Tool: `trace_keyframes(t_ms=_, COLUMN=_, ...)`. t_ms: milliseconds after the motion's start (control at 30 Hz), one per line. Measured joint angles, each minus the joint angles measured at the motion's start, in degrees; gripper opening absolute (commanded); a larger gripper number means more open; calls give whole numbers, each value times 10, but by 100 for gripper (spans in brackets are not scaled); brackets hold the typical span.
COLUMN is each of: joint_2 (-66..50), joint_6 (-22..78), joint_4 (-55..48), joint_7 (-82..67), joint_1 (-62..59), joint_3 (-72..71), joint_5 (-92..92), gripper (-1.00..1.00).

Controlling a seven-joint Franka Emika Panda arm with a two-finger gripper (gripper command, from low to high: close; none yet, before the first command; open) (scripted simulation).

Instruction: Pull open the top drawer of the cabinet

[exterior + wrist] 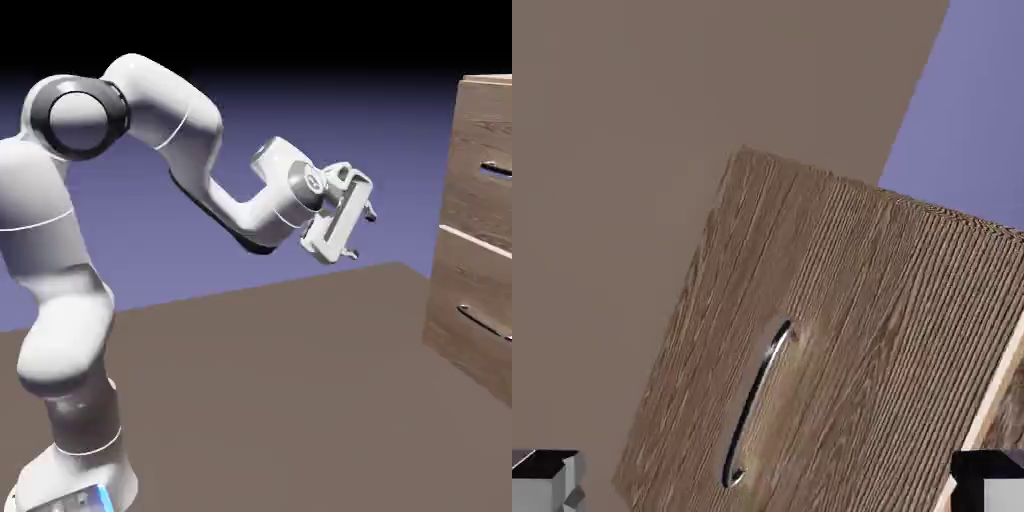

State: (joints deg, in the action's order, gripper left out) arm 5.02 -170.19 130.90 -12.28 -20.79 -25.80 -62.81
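White two-finger pincer (pixel 360 232) hanging wide, empty, well off brown wood-grain top drawer (pixel 487 180); looking stiff, so grabbing thin dark bar handle (pixel 755 402) mid-span.

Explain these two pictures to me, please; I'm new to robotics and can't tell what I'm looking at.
Both are computer renderings of one moment. The exterior view shows a white robot arm from the side, reaching right toward a brown wooden cabinet standing on a brown table. At the arm's end sits a two-finger gripper, open and holding nothing, apart from the cabinet. The top drawer has a thin dark handle. The hand view comes from a camera on the hand, rolled sideways, so a drawer front and its handle look tilted; the grey fingertips show at the bottom corners.
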Motion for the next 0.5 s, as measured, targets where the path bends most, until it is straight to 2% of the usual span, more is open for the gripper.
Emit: trace_keyframes(t_ms=500, joint_2=-164, joint_6=23, joint_4=-179, joint_7=-326, joint_1=-128, joint_3=-154, joint_5=-374, gripper=0)
